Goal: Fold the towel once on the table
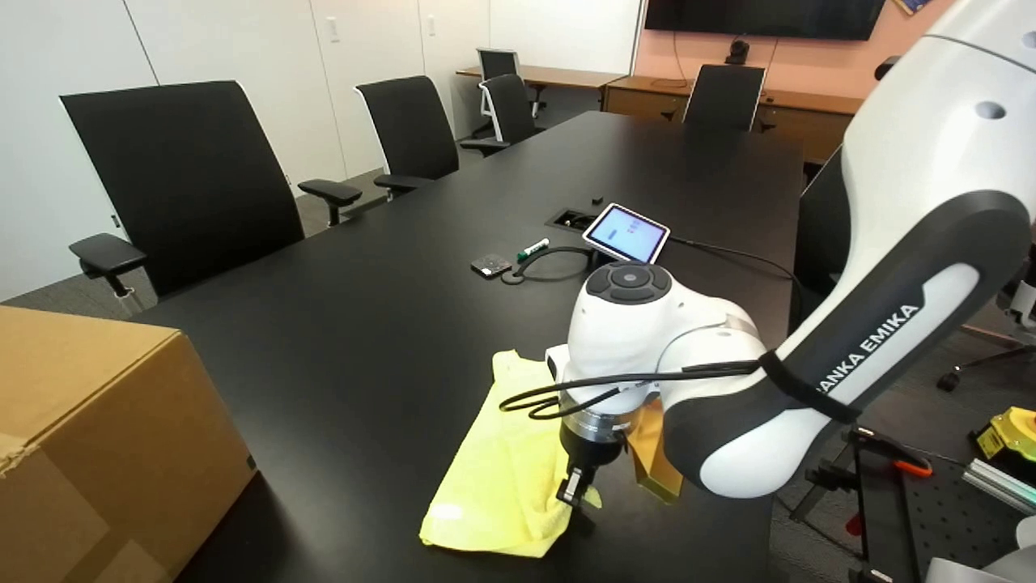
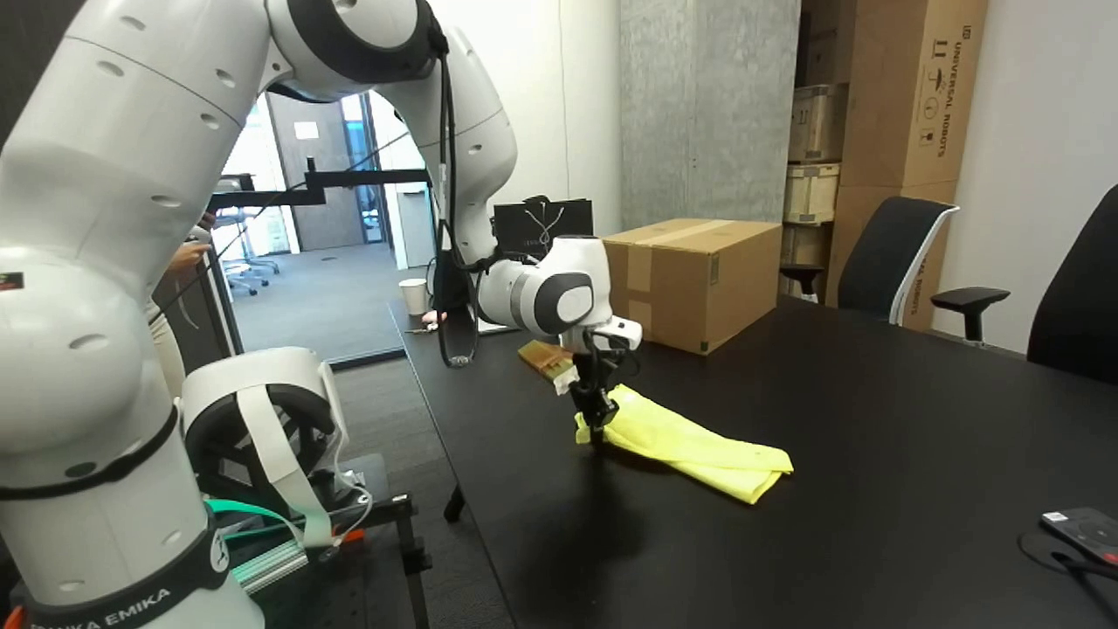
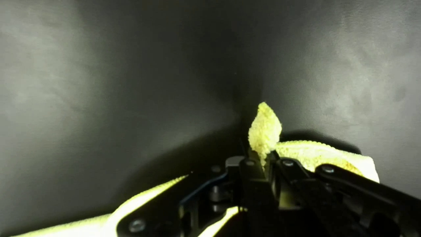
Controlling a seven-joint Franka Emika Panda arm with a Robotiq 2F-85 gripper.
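Looks like the yellow towel (image 1: 490, 470) is at least partly doubled over on the table (image 1: 348, 380), but the gripper (image 3: 262, 158) has its edge pinched, so I'd guess settling and releasing remain.

One can read "ANKA EMIKA" on the arm (image 1: 890, 338) above the claw (image 1: 571, 489) and on the arm's base (image 2: 113, 542); "UNIVERSAL ROBOTS" on the tall carton (image 2: 886, 114), well behind.

We saw a plain yellow towel (image 1: 494, 478), a black desk (image 1: 364, 364) and a mostly black tool (image 3: 263, 160). The arm (image 1: 931, 138) was white and dark grey, the big box (image 1: 154, 437) brown, the chairs (image 1: 194, 178) black, the pen (image 1: 532, 249) green and white, one wall (image 1: 817, 66) pink.
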